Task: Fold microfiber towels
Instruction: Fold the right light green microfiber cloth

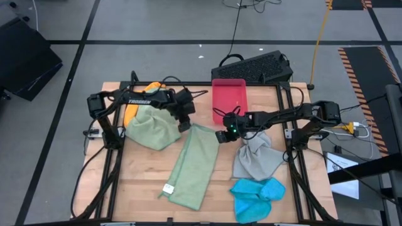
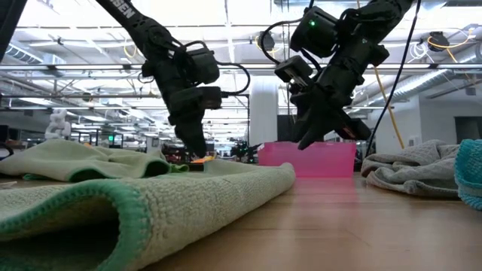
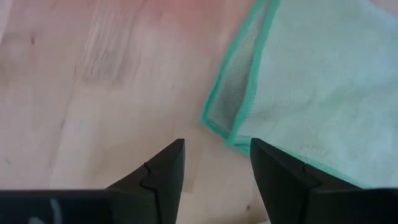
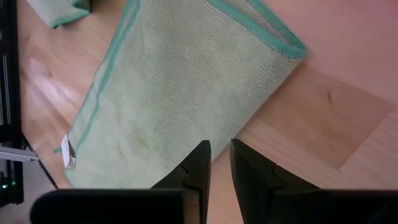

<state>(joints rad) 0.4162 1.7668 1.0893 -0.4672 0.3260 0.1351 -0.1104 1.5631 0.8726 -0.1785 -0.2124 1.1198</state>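
Risk, far corners: the pale sage towel point(image 1: 193, 166) lies on the table point(image 1: 301, 194) already doubled into a long strip; a pinch at its far end may catch only the top layer, and the fold would then peel apart.
Risk, skew: if one corner rises before the other, the strip would likely twist and the edges would not meet.
Risk, neighbours: a second sage towel point(image 1: 151, 127) lies heaped just beside the strip's far left corner, and a low pass could snag it.
Left gripper point(image 3: 214, 171): parted, empty, hovering just off the strip's green-edged far corner, not touching it.
Right gripper point(image 4: 219, 163): fingers nearly together, a narrow gap between them, nothing held, above the strip's far right corner.
Other towels: grey point(image 1: 256, 158) and bright blue point(image 1: 256, 198) on the right, orange point(image 1: 132, 110) far left.
Tray point(image 1: 229, 100): beyond the strip.
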